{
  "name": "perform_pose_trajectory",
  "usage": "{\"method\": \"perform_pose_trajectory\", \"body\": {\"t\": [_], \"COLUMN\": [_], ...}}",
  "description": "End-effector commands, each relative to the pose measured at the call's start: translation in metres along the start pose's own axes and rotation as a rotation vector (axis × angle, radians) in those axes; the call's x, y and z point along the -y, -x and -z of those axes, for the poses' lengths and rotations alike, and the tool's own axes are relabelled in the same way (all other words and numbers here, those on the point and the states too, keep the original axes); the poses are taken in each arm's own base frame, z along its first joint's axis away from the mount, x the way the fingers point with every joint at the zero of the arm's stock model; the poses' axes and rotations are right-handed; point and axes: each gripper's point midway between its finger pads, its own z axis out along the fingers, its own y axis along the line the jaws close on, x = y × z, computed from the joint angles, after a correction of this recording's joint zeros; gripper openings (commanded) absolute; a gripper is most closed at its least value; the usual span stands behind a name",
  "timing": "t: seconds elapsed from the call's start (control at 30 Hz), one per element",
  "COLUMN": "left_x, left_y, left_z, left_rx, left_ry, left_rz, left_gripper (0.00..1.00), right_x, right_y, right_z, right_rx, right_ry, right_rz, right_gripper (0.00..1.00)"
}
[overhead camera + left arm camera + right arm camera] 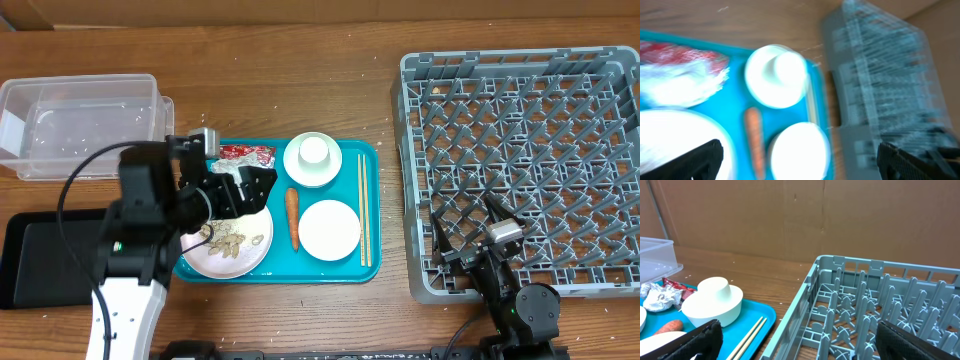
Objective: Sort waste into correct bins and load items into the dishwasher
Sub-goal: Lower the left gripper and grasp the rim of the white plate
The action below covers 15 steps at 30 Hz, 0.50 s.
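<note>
Overhead straight down, left wrist close over teal tray (320,270), right wrist low, facing it

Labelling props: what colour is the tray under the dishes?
Teal; the tray shows best overhead.

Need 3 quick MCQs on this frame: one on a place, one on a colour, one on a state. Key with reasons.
1. Where is the carrot?
A) in the clear tub
B) on the teal tray, between the plate and the small dish
C) in the grey rack

2. What colour is the wrapper?
A) red
B) green
C) yellow

3. What state is the left claw in?
A) shut on the carrot
B) shut on the wrapper
C) open, holding nothing

Key:
1B: the overhead view shows the carrot lying on the tray between the two dishes.
2A: the wrapper is shiny red.
3C: the left wrist view shows its fingertips wide apart with nothing between them.
</note>
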Motion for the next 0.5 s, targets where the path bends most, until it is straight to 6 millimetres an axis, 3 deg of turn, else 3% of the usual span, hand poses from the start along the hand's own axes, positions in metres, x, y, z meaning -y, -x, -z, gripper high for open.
{"method": "perform_pose_trajectory", "body": {"t": [0.0,0.2,0.47], "left_x": [-0.017,-0.004,-0.033], "left_y": [0.031,0.020,-0.024], "left_z": [0.007,-0.008,-0.040], "left_rx": [0.101,0.039,-0.127], "left_ry": [0.214,0.136,0.356], "left_rz": [-0.083,-0.018,0.131], "left_gripper": [1.00,1.00,1.00], "right_x": [0.001,0.001,0.001], "right_y": [-0.002,-0.001,-0.002], "right_z": [0.000,0.000,0.000], "right_rx": [0.005,0.005,0.005], "right_ry": [-0.005,-0.005,-0.005], "right_rz": [0.001,0.001,0.001], "right_gripper": [1.00,1.00,1.00]}}
